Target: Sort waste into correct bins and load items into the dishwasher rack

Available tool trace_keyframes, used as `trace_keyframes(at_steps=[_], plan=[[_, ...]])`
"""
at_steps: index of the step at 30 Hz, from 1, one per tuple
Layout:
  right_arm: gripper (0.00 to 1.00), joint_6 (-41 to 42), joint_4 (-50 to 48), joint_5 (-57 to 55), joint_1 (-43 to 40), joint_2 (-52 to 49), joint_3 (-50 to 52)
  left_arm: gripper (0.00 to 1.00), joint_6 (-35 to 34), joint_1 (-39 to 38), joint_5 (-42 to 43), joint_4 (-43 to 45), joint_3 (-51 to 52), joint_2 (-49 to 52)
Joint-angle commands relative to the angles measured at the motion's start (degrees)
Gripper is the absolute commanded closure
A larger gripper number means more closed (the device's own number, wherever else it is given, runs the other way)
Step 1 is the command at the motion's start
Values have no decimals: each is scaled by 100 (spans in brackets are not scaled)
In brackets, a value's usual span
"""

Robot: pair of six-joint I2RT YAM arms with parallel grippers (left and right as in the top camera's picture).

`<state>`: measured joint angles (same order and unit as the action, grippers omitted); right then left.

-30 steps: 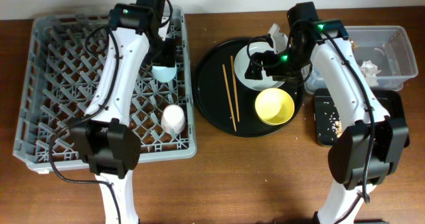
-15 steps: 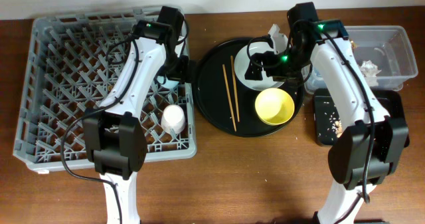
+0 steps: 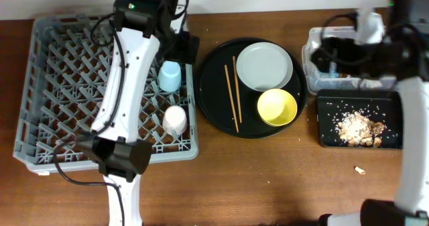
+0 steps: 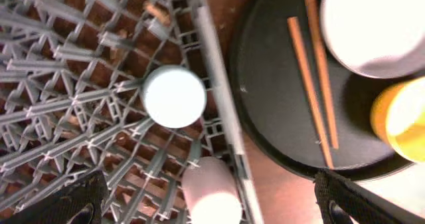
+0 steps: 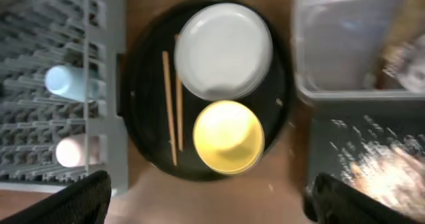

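Note:
The grey dishwasher rack (image 3: 60,85) holds the light blue cup (image 3: 169,76) and the pink cup (image 3: 175,120) near its right edge. My left gripper (image 3: 185,49) hangs open and empty above the rack's right rim; in the left wrist view the blue cup (image 4: 174,96) and pink cup (image 4: 211,194) lie below my gripper (image 4: 209,211). The plate (image 3: 265,66), yellow bowl (image 3: 277,107) and chopsticks (image 3: 232,92) lie on the round black tray. My right gripper (image 3: 333,51), blurred, is open and empty over the clear tub (image 3: 315,68). Food scraps (image 3: 358,127) lie in the shallow black tray (image 3: 325,122). Tissue and wrapper cannot be made out.
The large round black tray (image 3: 211,95) sits between the rack and the bins. One small scrap (image 3: 360,170) lies on the brown table in front of the shallow tray. The right wrist view, from high up, shows the plate (image 5: 224,50), bowl (image 5: 228,136) and tub (image 5: 352,44).
My left gripper has let go of the blue cup in the rack and risen. My right arm has swung from the plate to over the clear tub. A pile of scraps now lies in the shallow tray.

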<state>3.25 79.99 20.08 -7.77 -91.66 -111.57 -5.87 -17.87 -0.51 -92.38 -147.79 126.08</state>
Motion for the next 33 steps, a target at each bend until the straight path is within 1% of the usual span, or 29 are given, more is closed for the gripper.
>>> trace_keyframes(at_steps=[1,3,5,6,8,9,11,12,13,14,15,16,17,19,21,22,25,28,30,31,32,33], plan=[[3,22,409,-278,-125,219,-61,1,9,-328,330,-173,-236,-11],[3,17,789,-282,4,216,35,2,-22,-435,337,-435,-236,-9],[2,44,767,-280,186,203,317,2,-190,-455,835,-385,-232,-9],[2,175,658,-280,310,203,522,5,-404,-470,957,-282,-232,-9],[3,382,382,-275,496,186,734,6,-527,-527,955,-177,-225,-9],[3,442,188,-280,686,155,857,9,-538,-581,955,-48,-214,-7],[4,533,-92,-289,975,74,1003,10,-765,-726,911,164,-175,-7],[6,673,-201,-326,1069,-7,1005,11,-785,-798,909,304,-94,-7],[6,673,-275,-369,1132,-61,1008,11,-787,-863,907,428,11,-4],[7,822,-304,-603,1200,-129,1008,11,-809,-916,907,566,164,-4],[8,916,-299,-813,1233,-179,1008,11,-911,-953,907,673,345,-4],[12,951,-304,-951,1222,-210,1008,11,-1014,-981,914,831,608,-4],[12,1207,-343,-1128,1176,-203,1003,11,-1141,-1010,914,975,828,-4],[12,1381,-413,-1174,997,-146,999,11,-1213,-1123,1001,1279,1246,-2],[15,1384,-404,-1176,688,-28,999,11,-1351,-1346,1021,1578,1598,-2],[16,1384,-374,-1176,474,44,999,16,-1412,-1482,1023,1744,1742,-2],[16,1379,-212,-1196,-656,214,999,24,-1429,-1969,1016,2444,2337,-2],[16,1351,-39,-1226,-1497,212,1001,25,-1429,-2155,1016,2747,2706,2],[15,1311,-28,-1353,-1755,212,1001,26,-1495,-2229,1016,2927,2914,2],[15,1311,-26,-1403,-1805,212,1001,28,-1567,-2256,1019,3003,3001,9],[11,1311,-13,-1521,-1814,210,1001,29,-1600,-2284,1016,3097,3075,37],[11,1311,20,-1633,-1814,210,1001,30,-1600,-2297,1016,3239,3171,74]])
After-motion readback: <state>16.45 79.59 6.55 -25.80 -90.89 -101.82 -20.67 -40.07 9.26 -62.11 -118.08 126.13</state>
